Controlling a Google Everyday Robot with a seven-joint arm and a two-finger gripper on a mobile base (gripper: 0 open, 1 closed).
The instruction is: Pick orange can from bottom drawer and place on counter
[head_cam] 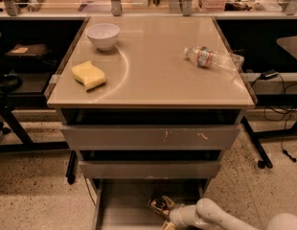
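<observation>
While the orange can (161, 206) sits in the bottom drawer (124, 210) right against the gripper (166, 218), whose hold on it I cannot tell, the smart play is a square, firm grasp before lifting clear toward the counter (153, 66).

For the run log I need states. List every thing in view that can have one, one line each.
bottom drawer: pulled open.
orange can: in the bottom drawer, at the gripper.
gripper: low in the bottom drawer, at the orange can.
counter: no can on it yet.
plastic bottle: lying on its side on the counter.
white bowl: upright, looks empty.
yellow sponge: lying flat.
upper drawers: pushed in or nearly.
</observation>
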